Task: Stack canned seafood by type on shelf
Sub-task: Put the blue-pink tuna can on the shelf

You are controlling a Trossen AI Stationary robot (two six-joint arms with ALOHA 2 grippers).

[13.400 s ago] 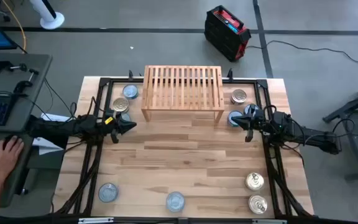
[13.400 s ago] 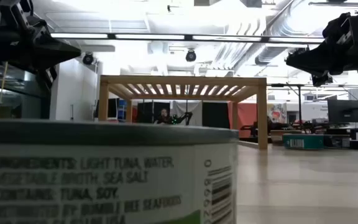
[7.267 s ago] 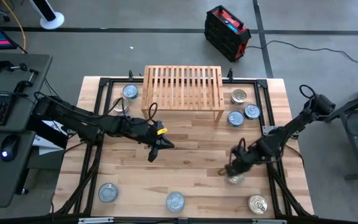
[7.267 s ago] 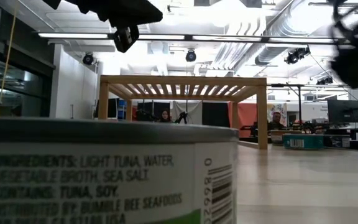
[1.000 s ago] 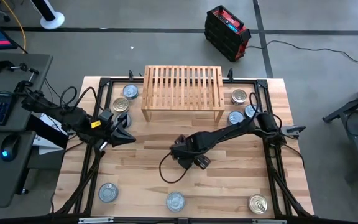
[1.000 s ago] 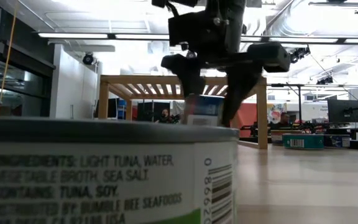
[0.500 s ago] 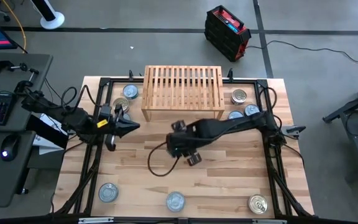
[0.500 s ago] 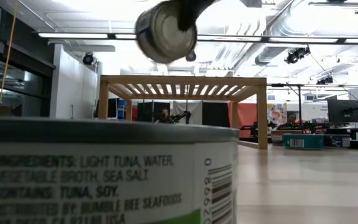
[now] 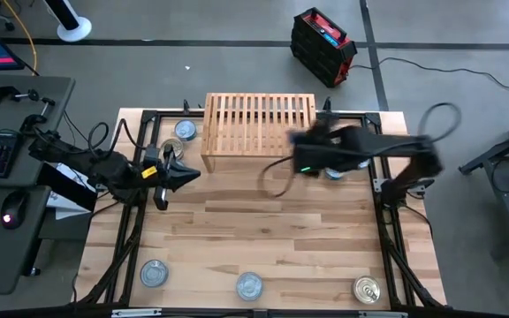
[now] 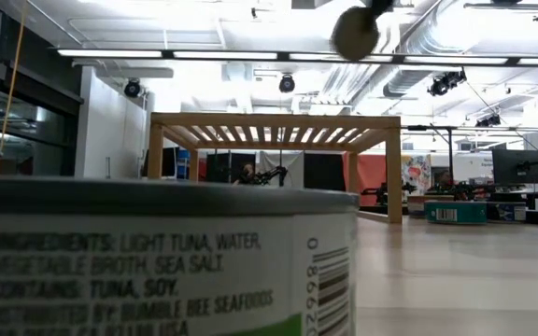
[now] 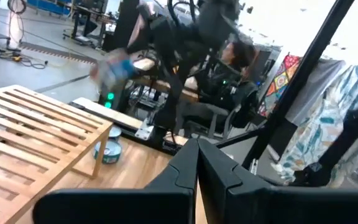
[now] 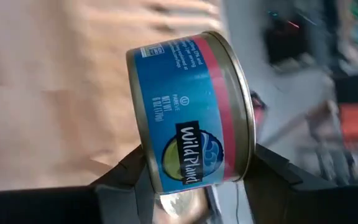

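Observation:
My right gripper [image 12: 194, 171] is shut on a tin with a blue and red label [image 12: 188, 109]. It holds the tin high in the air by the right end of the light-wood slatted shelf [image 9: 259, 124], and the arm shows blurred in the high view [image 9: 325, 150]. In the low view the tin [image 10: 355, 33] hangs above the shelf top [image 10: 278, 119]. My left gripper [image 9: 184, 173] is shut and hovers left of the shelf, touching nothing. Other tins stand on the table left of the shelf [image 9: 185, 131], right of it [image 9: 340, 137] and along the near edge [image 9: 249, 285]. My right gripper pinches the blue and red tin between its two fingers. One finger [image 12: 120, 180] stands by the tin's bottom end and the other [image 12: 272, 168] by its rimmed lid end [image 12: 244, 143]. The tin is lifted clear and lies on its side, its round face toward the near edge.
A tin [image 10: 157, 261] stands right in front of the low camera and fills the lower left of that view. Black frame bars [image 9: 140, 221] run along the table's left and right sides. Bare planks [image 9: 263, 230] lie between the shelf and the near tins.
My right gripper has lifted the tin from the near right corner of the table, tipped it onto its side and swung it up and toward the far right, to the shelf's right end. My left gripper has drifted a little toward the far edge.

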